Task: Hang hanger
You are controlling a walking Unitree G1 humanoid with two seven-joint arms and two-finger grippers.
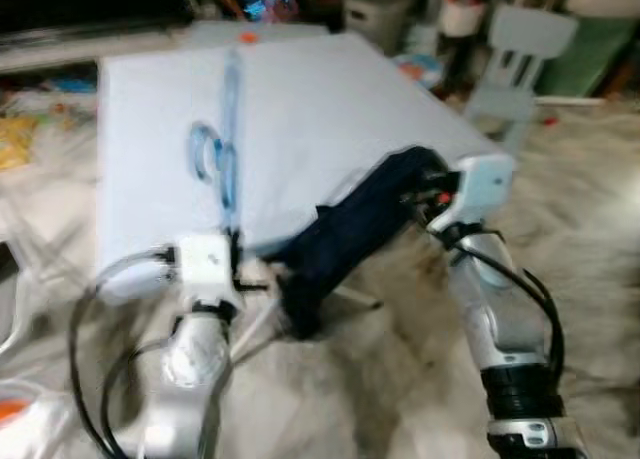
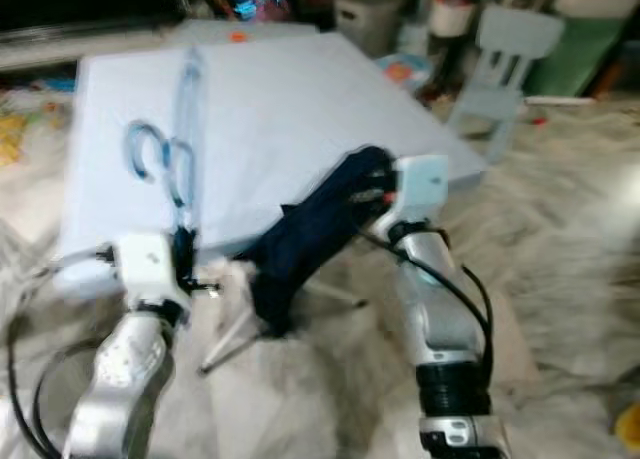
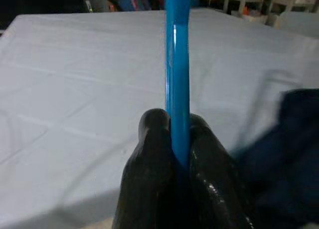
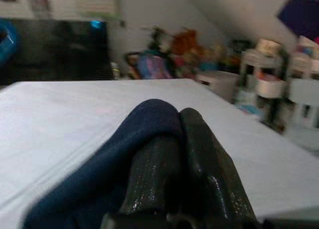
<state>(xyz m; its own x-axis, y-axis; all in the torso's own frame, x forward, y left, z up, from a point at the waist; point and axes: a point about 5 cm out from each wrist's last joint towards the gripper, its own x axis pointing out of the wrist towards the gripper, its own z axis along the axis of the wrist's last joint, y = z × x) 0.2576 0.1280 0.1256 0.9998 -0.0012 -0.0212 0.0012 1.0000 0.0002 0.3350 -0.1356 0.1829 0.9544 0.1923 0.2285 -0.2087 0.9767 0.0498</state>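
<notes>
The left claw (image 3: 177, 154) was clamped shut on the blue plastic hanger (image 1: 228, 154), its two black fingers (image 3: 149, 154) pressed against either side of the hanger's straight bar, at the near edge of the large pale blue worktop (image 1: 330, 109). The right claw (image 4: 179, 134) was likewise closed, gripping a fold of the dark navy fabric garment (image 1: 350, 239) between its fingers.

The pale blue worktop spread wide across the middle of the head views, its near edge running just ahead of both silver arms. Beneath and around it lay a marbled grey and cream floor (image 1: 400, 379). A pale blue child's chair (image 1: 520, 54) stood beyond the worktop's far right corner, with a white storage bin (image 1: 378, 14) and blurred bright clutter farther back.

The navy garment hung from the right claw at the worktop's near right edge and drooped down and leftward toward the floor, ending close beside the left wrist. A thin white table leg slanted down to the floor under it.

The hanger rose from the left claw over the worktop, its bar pointing away from the robot, with curved blue loops (image 2: 150, 154) showing beside it. Whether it touched the worktop could not be told through the blur
</notes>
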